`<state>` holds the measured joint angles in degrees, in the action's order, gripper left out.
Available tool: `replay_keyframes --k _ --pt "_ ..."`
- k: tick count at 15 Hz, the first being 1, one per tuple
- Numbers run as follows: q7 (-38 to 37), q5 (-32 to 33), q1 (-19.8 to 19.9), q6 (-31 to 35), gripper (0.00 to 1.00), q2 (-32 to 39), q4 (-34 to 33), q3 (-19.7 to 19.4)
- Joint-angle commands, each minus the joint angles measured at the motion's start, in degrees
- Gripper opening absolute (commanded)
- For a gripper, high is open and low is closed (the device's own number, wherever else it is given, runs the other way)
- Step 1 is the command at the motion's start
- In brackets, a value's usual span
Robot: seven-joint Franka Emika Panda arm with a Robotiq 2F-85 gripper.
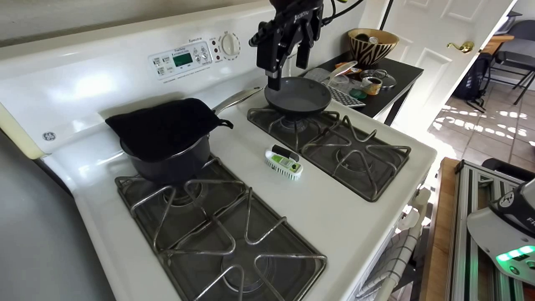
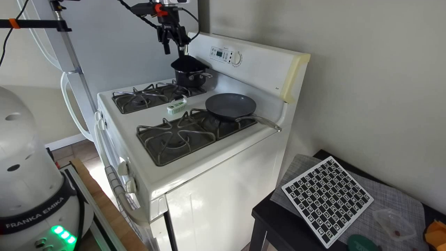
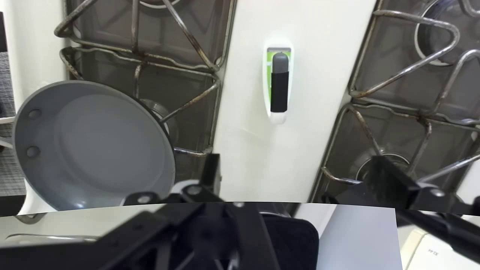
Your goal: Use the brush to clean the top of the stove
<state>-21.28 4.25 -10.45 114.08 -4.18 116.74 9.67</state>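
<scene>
1 brush [image 3: 279,82] on the stove [image 3: 258,161], right of the skillet [image 3: 97,142] (wrist view); gripper [image 1: 288,73] with fingers apart; an off-centre descent could tip the brush over

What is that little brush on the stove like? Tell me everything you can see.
The brush is small and oblong: white, plastic-looking body, green patch on top, raised black-and-grey handle, pale bristles underneath. It lies bristles down on the white strip of the stove, between the burner grates. Any print is too small to read. The open gripper is clear of it; only the stove appears to touch it.
</scene>
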Motion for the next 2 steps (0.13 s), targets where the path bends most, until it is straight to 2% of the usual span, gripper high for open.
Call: replay_keyframes --k 1,2 --pt "0.02 -0.01 0.45 -0.12 1.00 0.04 -0.10 0.45" --pt "0.01 0.02 0.45 -0.12 1.00 0.06 -0.10 0.45"
